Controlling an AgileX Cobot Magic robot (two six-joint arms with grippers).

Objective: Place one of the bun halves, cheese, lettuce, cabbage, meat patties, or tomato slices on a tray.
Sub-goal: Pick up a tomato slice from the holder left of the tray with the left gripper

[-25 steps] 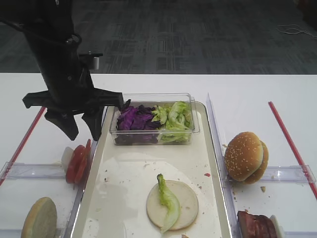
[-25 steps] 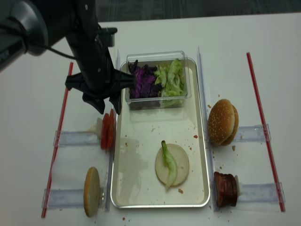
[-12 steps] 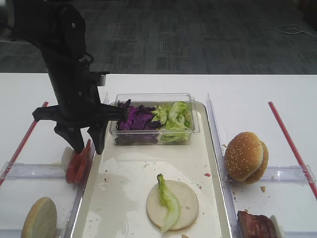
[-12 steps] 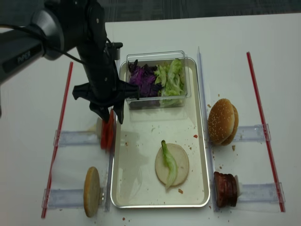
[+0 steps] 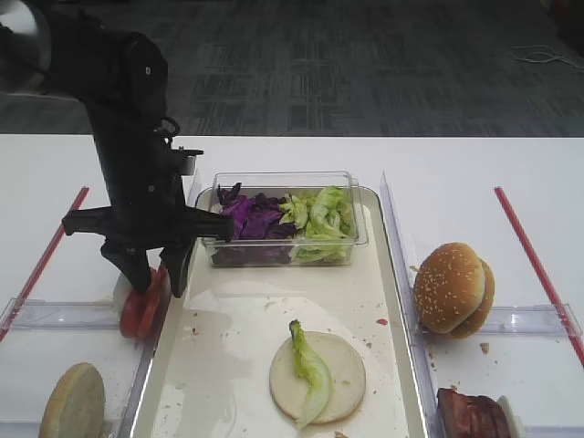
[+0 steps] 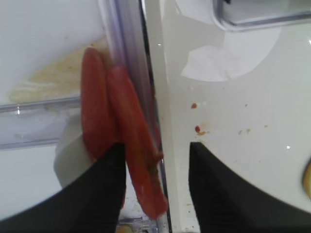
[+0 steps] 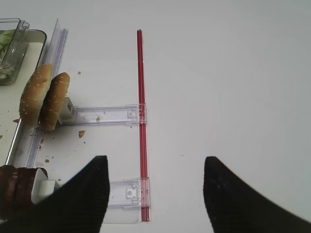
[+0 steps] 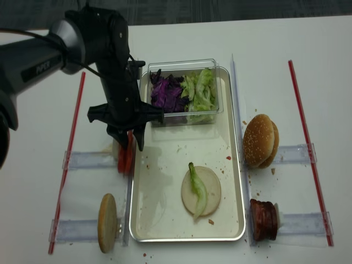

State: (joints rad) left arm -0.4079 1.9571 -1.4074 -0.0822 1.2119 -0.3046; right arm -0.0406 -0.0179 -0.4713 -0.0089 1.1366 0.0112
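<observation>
The black left hand (image 6: 154, 187), fingers parted, straddles the thin red tomato slices (image 6: 121, 145) at nine o'clock of the long silvery tray (image 5: 391, 301); grasp and transfer remain. The right hand (image 7: 154, 194) hangs open.

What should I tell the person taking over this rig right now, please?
Left gripper: jaws open, straddling the upright tomato slices in the rack left of the tray; no grip yet.
Right gripper: open, holding nothing, hovering over bare table.
Done: flat bun half with a lettuce piece lies on the tray.
Left: close on a tomato slice, lift it, set it on the tray.
Sesame buns and meat patties wait right of the tray.
</observation>
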